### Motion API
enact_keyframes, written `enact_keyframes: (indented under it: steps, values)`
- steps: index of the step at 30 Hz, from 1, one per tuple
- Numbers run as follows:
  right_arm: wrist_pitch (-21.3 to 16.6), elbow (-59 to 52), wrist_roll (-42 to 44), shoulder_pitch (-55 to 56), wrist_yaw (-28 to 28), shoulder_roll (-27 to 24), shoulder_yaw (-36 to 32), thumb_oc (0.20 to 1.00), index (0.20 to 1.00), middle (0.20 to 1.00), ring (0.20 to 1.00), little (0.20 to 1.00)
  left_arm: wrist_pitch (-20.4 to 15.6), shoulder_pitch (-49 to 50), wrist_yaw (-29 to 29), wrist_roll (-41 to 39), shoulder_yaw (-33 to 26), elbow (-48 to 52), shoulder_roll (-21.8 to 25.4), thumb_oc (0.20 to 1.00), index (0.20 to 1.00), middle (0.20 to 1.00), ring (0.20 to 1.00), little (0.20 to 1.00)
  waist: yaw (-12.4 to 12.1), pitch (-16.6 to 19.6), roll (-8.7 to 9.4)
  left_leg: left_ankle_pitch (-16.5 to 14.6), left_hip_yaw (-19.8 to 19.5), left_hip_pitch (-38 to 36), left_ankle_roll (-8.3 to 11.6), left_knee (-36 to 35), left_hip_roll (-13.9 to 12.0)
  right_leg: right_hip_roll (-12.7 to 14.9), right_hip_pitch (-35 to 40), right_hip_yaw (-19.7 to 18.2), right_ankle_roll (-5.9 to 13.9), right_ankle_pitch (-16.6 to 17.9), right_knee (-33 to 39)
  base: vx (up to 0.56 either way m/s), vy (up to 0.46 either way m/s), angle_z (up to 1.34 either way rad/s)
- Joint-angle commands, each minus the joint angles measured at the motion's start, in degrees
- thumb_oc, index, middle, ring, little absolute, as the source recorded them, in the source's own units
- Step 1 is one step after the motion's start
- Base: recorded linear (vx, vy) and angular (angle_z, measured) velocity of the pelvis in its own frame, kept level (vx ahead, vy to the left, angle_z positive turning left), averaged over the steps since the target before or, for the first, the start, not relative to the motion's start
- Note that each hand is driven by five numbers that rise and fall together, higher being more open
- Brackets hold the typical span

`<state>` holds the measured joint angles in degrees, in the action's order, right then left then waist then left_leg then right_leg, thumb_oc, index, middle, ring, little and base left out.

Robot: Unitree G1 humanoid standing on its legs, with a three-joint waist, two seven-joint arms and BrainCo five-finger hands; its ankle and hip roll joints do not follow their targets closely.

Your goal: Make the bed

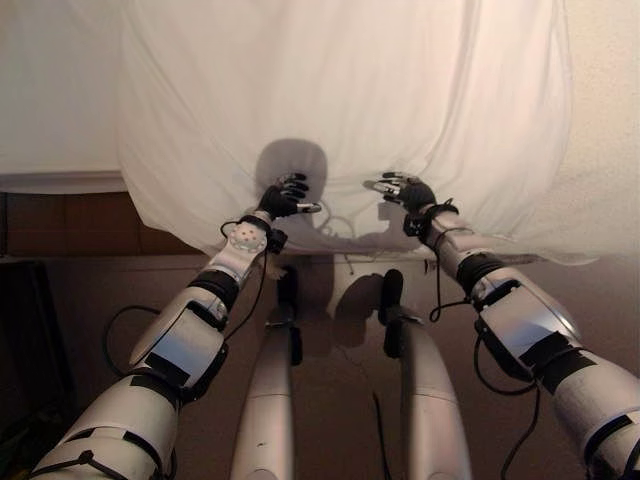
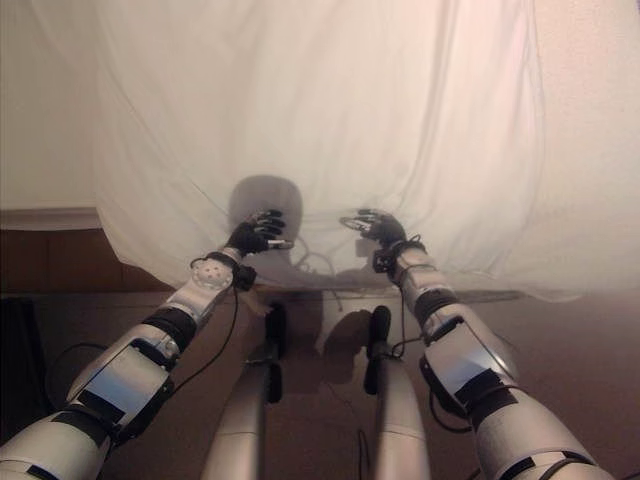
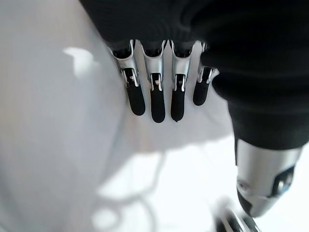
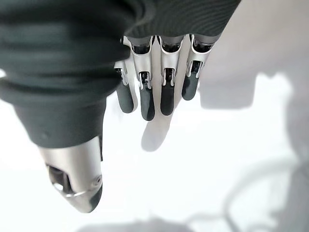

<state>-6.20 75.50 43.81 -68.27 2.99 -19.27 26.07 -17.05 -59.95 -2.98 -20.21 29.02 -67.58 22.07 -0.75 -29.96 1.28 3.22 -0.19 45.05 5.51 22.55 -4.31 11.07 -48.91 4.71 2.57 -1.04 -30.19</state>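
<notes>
A white sheet (image 1: 340, 100) lies over the bed and hangs down its near side, with a wrinkled lower hem. My left hand (image 1: 285, 198) is at the hanging part just above the hem. My right hand (image 1: 408, 192) is level with it, a short way to the right. In the left wrist view the fingers (image 3: 152, 96) are straight and the thumb (image 3: 263, 188) stands apart, with only sheet (image 3: 48, 121) beyond them. The right wrist view shows the same: straight fingers (image 4: 154, 92), a free thumb (image 4: 77, 183), and sheet (image 4: 217, 145) past them. Neither hand holds cloth.
Bare mattress (image 1: 50, 100) shows to the left of the sheet. A brown wooden bed frame (image 1: 70, 225) runs below the mattress on the left. Brown floor (image 1: 340, 400) lies between me and the bed.
</notes>
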Motion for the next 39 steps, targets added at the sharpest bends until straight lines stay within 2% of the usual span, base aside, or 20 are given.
enact_keyframes:
  steps: [1,6,8,9,12,16,20,24,27,30,32,33,37,38,39]
  values:
    - [0.4,3.3,-1.3,-1.8,-3.2,-5.3,-3.6,1.000,1.000,1.000,1.000,1.000,0.5,-2.4,-2.9,-2.3,-3.3,-4.4,5.4,1.000,1.000,1.000,1.000,1.000,-1.4,1.8,0.83,-3.0,0.6,2.0,0.90,3.9,-0.7,4.5,1.7,-2.7,6.21,2.8,4.2,0.00,0.000,0.00]
    - [1.1,6.0,-3.1,-1.1,-5.2,-12.4,-5.7,1.000,1.000,1.000,1.000,1.000,0.0,-0.8,-5.0,-4.2,-7.3,-4.7,11.0,1.000,1.000,1.000,1.000,1.000,-2.0,1.3,0.24,-3.3,0.9,2.1,1.04,4.0,-0.7,5.1,2.2,-1.9,6.48,2.4,4.7,0.01,0.005,0.00]
    - [0.9,6.0,-3.0,-0.5,-5.1,-13.2,-6.1,1.000,1.000,1.000,1.000,1.000,0.0,-0.5,-5.6,-4.1,-7.9,-4.6,11.9,1.000,1.000,1.000,1.000,1.000,-1.9,1.0,0.14,-3.3,0.8,1.8,1.01,3.7,-0.6,5.1,2.6,-1.9,6.54,2.5,4.9,0.00,0.000,0.00]
    - [0.9,6.5,-2.4,0.6,-6.1,-15.3,-7.5,1.000,1.000,1.000,1.000,1.000,0.0,0.4,-7.3,-3.9,-9.2,-5.1,14.2,1.000,1.000,1.000,1.000,1.000,-2.0,0.6,0.08,-3.3,0.9,1.8,1.09,3.7,-0.7,5.2,2.7,-1.7,6.53,2.4,4.9,0.00,0.000,0.00]
    - [0.7,6.9,-1.7,2.8,-7.2,-18.2,-9.5,1.000,1.000,1.000,1.000,1.000,0.5,2.4,-10.1,-3.5,-11.9,-6.1,16.7,1.000,1.000,1.000,1.000,1.000,-2.1,0.2,-0.05,-3.2,0.7,1.3,1.14,3.3,-0.4,5.2,3.2,-1.5,6.57,2.2,5.0,0.01,-0.003,0.00]
    - [0.2,6.5,-2.3,5.0,-9.8,-20.0,-11.2,1.000,1.000,1.000,1.000,1.000,2.2,4.9,-14.3,-1.5,-14.8,-8.3,19.1,1.000,1.000,1.000,1.000,1.000,-2.0,0.2,-0.06,-3.3,0.8,0.5,1.02,2.8,-0.4,5.2,3.8,-1.3,6.56,2.2,5.5,0.00,0.000,0.00]
    - [0.0,5.7,-2.8,8.3,-12.1,-20.3,-13.7,1.000,1.000,1.000,1.000,1.000,5.0,8.5,-17.3,-0.2,-18.4,-10.5,18.6,1.000,1.000,1.000,1.000,1.000,-1.7,0.2,-0.03,-2.6,1.3,-1.6,1.16,0.4,-0.4,4.8,5.9,-0.9,6.62,3.0,8.1,0.00,0.000,0.00]
    - [-1.6,4.1,-2.2,13.4,-14.3,-18.1,-17.4,1.000,1.000,1.000,1.000,1.000,6.2,13.5,-18.0,-1.7,-21.9,-11.7,15.4,1.000,1.000,1.000,1.000,1.000,-1.5,0.2,-0.49,-1.1,1.4,-6.9,1.18,-4.2,-0.6,4.2,11.3,-0.4,6.70,4.3,12.5,0.02,-0.035,-0.08]
    - [-2.3,2.8,-1.8,19.8,-13.4,-14.6,-19.8,1.000,1.000,1.000,1.000,1.000,6.4,19.0,-15.3,-2.5,-23.6,-12.2,12.1,1.000,1.000,1.000,1.000,1.000,-1.2,1.7,-0.77,0.0,1.2,-12.3,1.14,-8.5,-0.8,3.6,16.6,0.2,6.64,4.9,16.2,0.06,-0.047,-0.12]
    - [-2.5,2.8,-3.1,26.6,-12.7,-9.6,-21.7,1.000,1.000,1.000,1.000,1.000,7.0,24.9,-11.6,-0.6,-22.4,-12.4,6.6,1.000,1.000,1.000,1.000,1.000,-0.5,4.6,-0.80,1.2,1.1,-18.7,1.10,-13.5,-1.0,2.9,22.7,0.8,6.82,5.6,19.9,0.13,-0.043,-0.01]
    - [-2.6,2.5,-4.6,29.0,-12.1,-8.9,-21.5,1.000,1.000,1.000,1.000,1.000,7.1,27.1,-9.9,1.0,-21.5,-12.3,4.9,1.000,1.000,1.000,1.000,1.000,-0.4,5.3,-0.82,1.7,1.3,-21.3,1.04,-15.4,-1.2,2.6,25.1,1.0,6.85,5.9,21.2,0.10,-0.033,-0.03]
    - [-2.8,1.4,-6.7,33.8,-10.8,-5.6,-21.1,1.000,1.000,1.000,1.000,1.000,6.7,30.8,-7.1,3.0,-19.8,-11.2,1.2,1.000,1.000,1.000,1.000,1.000,0.0,7.6,-0.65,2.6,1.7,-25.2,1.07,-18.5,-1.7,1.9,28.8,1.3,6.90,6.3,23.6,0.11,-0.034,-0.07]
    - [-3.2,0.2,-12.3,41.3,-10.3,-0.5,-19.4,1.000,1.000,1.000,1.000,1.000,6.9,37.3,-2.5,4.9,-17.7,-10.8,-4.9,1.000,1.000,1.000,1.000,1.000,0.9,12.1,-0.88,4.0,2.8,-32.2,1.00,-24.4,-2.5,1.0,34.6,0.9,6.88,7.3,28.0,0.10,-0.016,-0.13]
    - [-3.2,0.2,-12.3,41.3,-10.3,-0.5,-19.4,1.000,1.000,1.000,1.000,1.000,6.9,37.3,-2.5,4.9,-17.7,-10.8,-4.9,1.000,1.000,1.000,1.000,1.000,0.9,12.0,-0.88,4.0,2.8,-32.2,1.00,-24.5,-2.5,1.0,34.7,0.9,6.88,7.3,28.1,0.08,-0.013,-0.10]
    - [-3.4,0.0,-13.2,44.5,-9.9,1.9,-19.6,1.000,1.000,1.000,1.000,1.000,7.1,40.1,0.5,5.5,-16.3,-10.6,-7.8,1.000,1.000,1.000,1.000,1.000,1.5,14.5,-1.05,4.2,3.5,-35.0,1.02,-26.4,-2.9,0.5,37.2,0.3,7.12,8.2,30.9,0.06,-0.004,-0.06]
